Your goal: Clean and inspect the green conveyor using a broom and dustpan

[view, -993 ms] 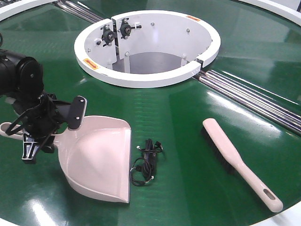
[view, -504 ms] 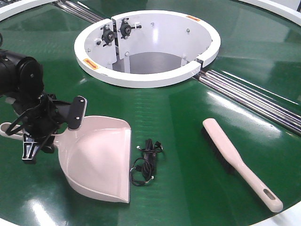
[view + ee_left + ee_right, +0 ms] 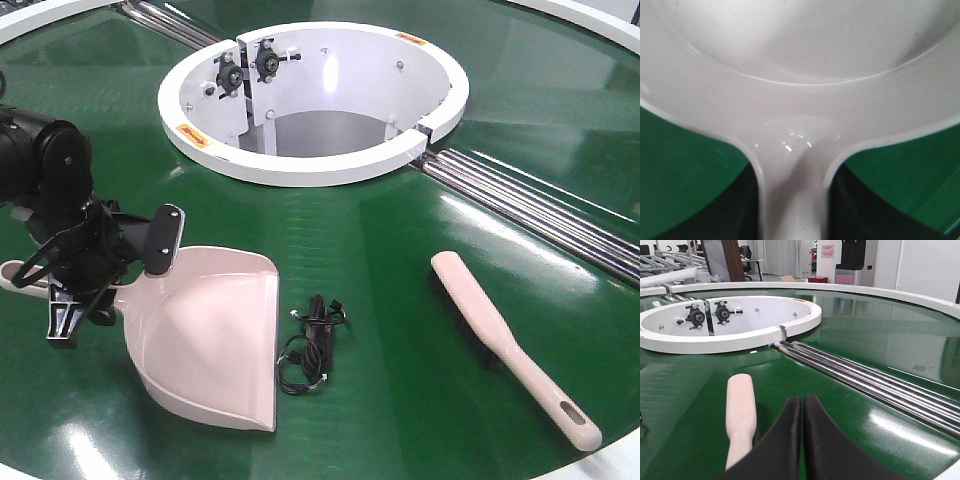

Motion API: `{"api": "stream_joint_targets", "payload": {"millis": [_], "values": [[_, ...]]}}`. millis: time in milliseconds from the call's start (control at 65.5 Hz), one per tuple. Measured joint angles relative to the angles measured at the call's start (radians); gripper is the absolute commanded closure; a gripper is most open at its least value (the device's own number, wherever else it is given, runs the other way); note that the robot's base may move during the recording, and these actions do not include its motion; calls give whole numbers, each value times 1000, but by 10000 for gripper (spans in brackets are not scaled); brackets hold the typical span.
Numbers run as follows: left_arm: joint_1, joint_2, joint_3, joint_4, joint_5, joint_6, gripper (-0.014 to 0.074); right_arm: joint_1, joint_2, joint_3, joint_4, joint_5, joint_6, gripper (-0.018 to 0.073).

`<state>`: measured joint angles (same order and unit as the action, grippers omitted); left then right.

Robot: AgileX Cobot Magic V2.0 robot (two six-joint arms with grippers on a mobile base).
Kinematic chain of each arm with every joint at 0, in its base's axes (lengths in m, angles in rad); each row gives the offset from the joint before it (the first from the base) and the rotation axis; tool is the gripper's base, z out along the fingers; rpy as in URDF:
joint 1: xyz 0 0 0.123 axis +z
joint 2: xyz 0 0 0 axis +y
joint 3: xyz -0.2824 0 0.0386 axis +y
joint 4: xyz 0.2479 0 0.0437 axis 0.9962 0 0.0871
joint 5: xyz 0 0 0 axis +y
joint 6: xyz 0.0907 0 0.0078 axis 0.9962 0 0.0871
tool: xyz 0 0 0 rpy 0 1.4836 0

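green conveyor [image 3: 400,330]: left fingers [image 3: 160,240] pinch dustpan [image 3: 210,340] handle, right fingers [image 3: 785,440] pressed together; black cable [image 3: 312,345] could snag under lip.

The green conveyor [image 3: 400,230] carries the dustpan [image 3: 210,340], a black cable tangle [image 3: 312,345] and the broom [image 3: 478,305].

Change: we spot none between the pictures.
Left hand [image 3: 108,285]: same grip on the dustpan [image 3: 210,340] handle, as we see it.
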<state>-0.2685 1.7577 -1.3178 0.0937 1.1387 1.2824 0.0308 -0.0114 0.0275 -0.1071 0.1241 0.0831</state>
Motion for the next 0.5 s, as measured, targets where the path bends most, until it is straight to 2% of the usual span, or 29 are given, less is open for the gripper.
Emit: {"api": "stream_joint_targets", "payload": {"millis": [351,412,504], "values": [[0,0,0,0,0,0,602,0,0,0,-2,-2,0,568],[0,0,0,0,0,0,602,0,0,1,-3,-23,0,568],[0,0,0,0,1,0,602,0,0,3,-4,-134,-7,568]]}}
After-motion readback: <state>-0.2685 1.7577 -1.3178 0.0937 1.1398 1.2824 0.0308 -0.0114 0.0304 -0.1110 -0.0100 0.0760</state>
